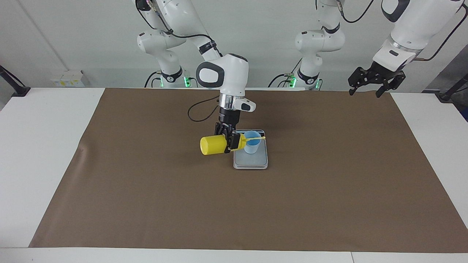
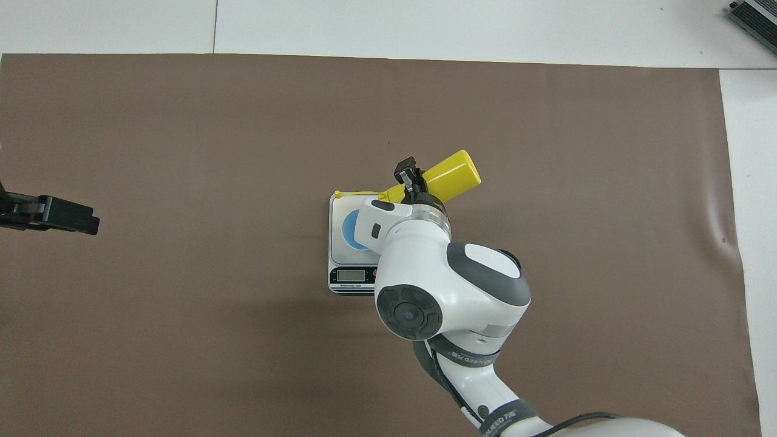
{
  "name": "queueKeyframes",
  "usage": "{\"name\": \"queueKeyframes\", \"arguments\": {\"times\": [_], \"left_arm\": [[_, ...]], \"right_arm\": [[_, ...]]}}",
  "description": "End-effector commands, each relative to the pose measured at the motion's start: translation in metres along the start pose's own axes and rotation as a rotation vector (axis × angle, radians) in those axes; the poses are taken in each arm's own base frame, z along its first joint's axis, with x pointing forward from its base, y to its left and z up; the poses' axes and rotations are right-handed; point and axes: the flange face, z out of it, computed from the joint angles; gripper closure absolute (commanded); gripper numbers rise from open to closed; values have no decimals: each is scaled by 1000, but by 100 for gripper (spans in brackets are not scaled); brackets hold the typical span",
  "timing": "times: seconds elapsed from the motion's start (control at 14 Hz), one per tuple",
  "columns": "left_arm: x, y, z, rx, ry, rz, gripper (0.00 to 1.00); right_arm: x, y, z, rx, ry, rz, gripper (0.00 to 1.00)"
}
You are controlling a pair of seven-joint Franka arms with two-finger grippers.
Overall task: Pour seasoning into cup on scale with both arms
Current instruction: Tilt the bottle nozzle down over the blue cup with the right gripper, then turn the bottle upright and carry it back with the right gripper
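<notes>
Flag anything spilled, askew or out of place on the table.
Nothing stands out. The yellow squeeze bottle lies sideways only because the right gripper holds it tipped, nozzle over the light blue cup. The cup stands upright on the scale; no spill shows. The left gripper waits, open.

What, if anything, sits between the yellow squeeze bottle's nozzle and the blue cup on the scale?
Nothing visible. The right claw holds the yellow squeeze bottle on its side, nozzle at the rim of the blue cup on the scale. Only the bottle's own cap strap crosses the cup's mouth.
</notes>
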Motion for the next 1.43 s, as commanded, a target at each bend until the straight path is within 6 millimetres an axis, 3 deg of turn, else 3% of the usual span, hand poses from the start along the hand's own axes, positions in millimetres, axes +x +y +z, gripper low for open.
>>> {"name": "queueKeyframes", "arguments": {"times": [0.0,0.93,1.21,1.36], "left_arm": [[-10,-1,-1,-4,-2,-9,0],[-10,-1,-1,-4,-2,-9,0],[-10,-2,-1,-4,-2,-12,0],[-10,-1,-1,-4,-2,-9,0]], "right_arm": [[-8,6,-10,-32,-1,22,100],[-61,19,-25,-2,177,578,100],[-70,19,-32,51,272,751,100],[-85,11,-32,64,307,835,100]]}}
